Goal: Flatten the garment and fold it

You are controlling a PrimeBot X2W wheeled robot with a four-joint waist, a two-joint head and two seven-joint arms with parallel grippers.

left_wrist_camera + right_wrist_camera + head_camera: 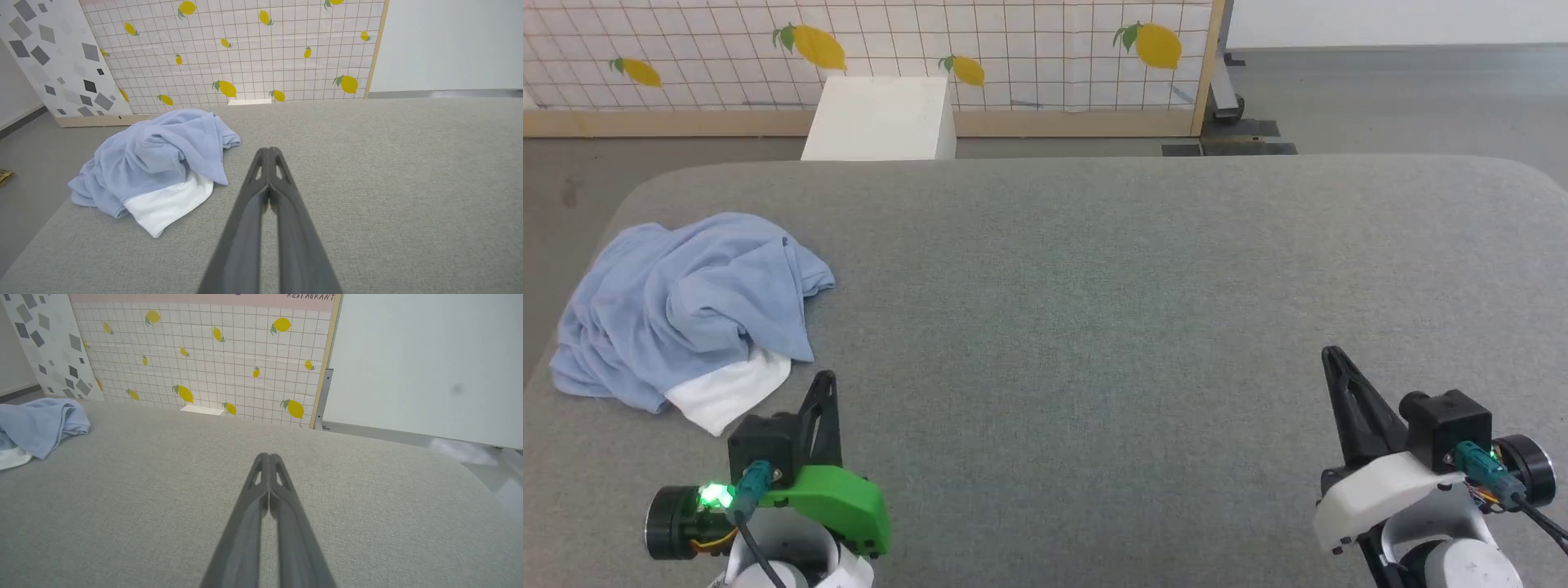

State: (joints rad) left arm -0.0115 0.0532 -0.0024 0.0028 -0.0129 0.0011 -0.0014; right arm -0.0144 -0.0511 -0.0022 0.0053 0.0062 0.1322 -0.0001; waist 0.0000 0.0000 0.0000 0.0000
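Note:
The garment (pixel 686 302) is a light blue shirt lying crumpled in a heap at the left edge of the grey padded table (pixel 1094 310), with a white part sticking out at its near side. The left wrist view shows the garment (pixel 159 159) ahead and to the left. At the lower left my left gripper (pixel 823 382) is shut and empty, just near and right of the heap, apart from it. My right gripper (pixel 1331 356) is shut and empty at the lower right, far from the cloth. In the right wrist view the garment (pixel 41 424) lies at the far left.
A white box (pixel 882 118) stands on the floor beyond the table's far edge. Behind it runs a lemon-patterned tiled screen (pixel 1013 49) with a wooden frame. The table's left edge drops to grey floor (pixel 28 163) right beside the garment.

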